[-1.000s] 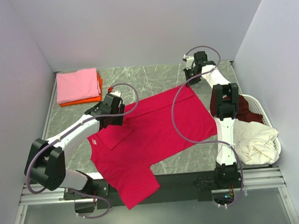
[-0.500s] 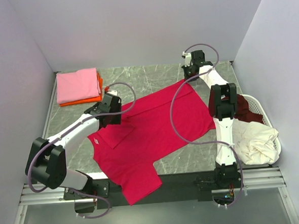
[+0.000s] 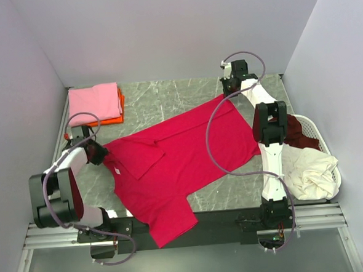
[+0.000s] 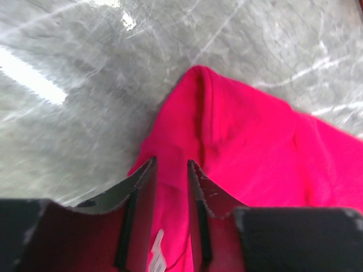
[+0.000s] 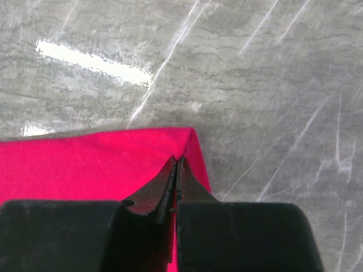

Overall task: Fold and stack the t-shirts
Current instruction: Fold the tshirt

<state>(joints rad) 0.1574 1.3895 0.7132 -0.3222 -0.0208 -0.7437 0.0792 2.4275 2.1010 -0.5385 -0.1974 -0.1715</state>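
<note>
The right end effector (image 5: pixel 174 161) is clenched tight on a far corner of the crimson t-shirt (image 3: pixel 182 154), a small ridge of cloth pinched at its tips, bare grey counter (image 3: pixel 173 96) beyond and to either side of it. From there the shirt lies spread flat and slanting across the counter toward the left end effector (image 4: pixel 171 164), which sits low over the shirt's edge by the collar. Its fingers (image 4: pixel 142 181) stand a narrow gap apart with red cloth showing between them (whether they pinch the cloth or only straddle it, I cannot tell). The white neck label (image 4: pixel 157 246) lies just behind the tips. Beyond the left end effector, at the far corner of the counter, a folded pink t-shirt (image 3: pixel 94 103) rests on a folded orange t-shirt (image 3: pixel 121 110). Well behind the right end effector, beside its arm, a white basket (image 3: pixel 313 128) holds a crumpled cream t-shirt (image 3: pixel 310 174) and a maroon t-shirt (image 3: pixel 298 135).
</note>
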